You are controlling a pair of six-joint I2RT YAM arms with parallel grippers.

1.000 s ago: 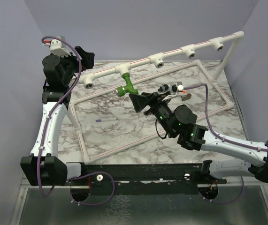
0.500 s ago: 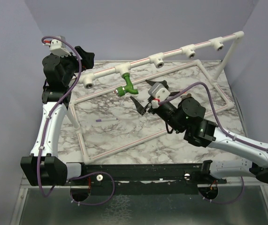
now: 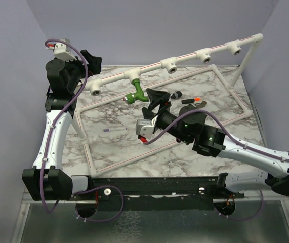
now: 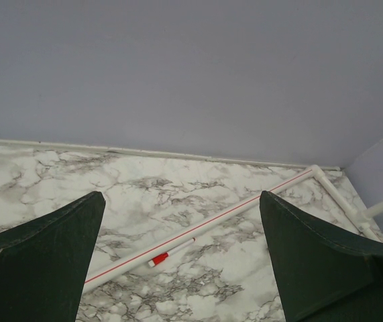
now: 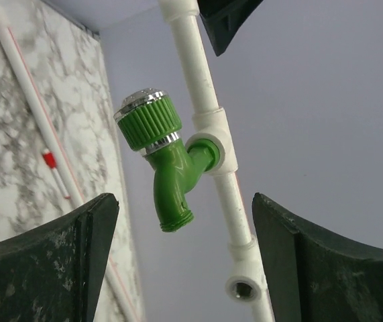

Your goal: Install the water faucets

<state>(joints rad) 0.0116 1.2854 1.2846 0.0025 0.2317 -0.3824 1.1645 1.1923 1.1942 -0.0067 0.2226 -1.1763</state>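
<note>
A bright green water faucet point(image 3: 135, 94) with a ribbed knob and silver cap hangs from a white T-socket point(image 3: 132, 75) on the raised pipe. In the right wrist view the faucet point(image 5: 168, 164) sits screwed into that socket point(image 5: 212, 144), its spout pointing down. My right gripper point(image 3: 157, 99) is just right of it, open, touching nothing; its jaws point(image 5: 184, 204) stand wide on either side of the spout and short of it. An empty socket point(image 5: 243, 288) shows lower on the pipe. My left gripper point(image 3: 91, 61) hovers at the table's back left, and its jaws point(image 4: 181, 201) are open and empty.
The white pipe frame point(image 3: 149, 149) lies on the marble table, with empty sockets point(image 3: 95, 91), point(image 3: 171, 67), point(image 3: 203, 55), point(image 3: 234, 48) along the raised bar. A purple pen point(image 3: 115, 130) lies inside the frame. Small dark and red parts point(image 3: 192, 101) lie right of my right gripper. A red-capped pen point(image 4: 168, 253) lies beside a pipe.
My right wrist has rolled over, so its camera now sits at the near left, and its jaws have spread wider. The green faucet stays in its socket. The left arm has not moved.
</note>
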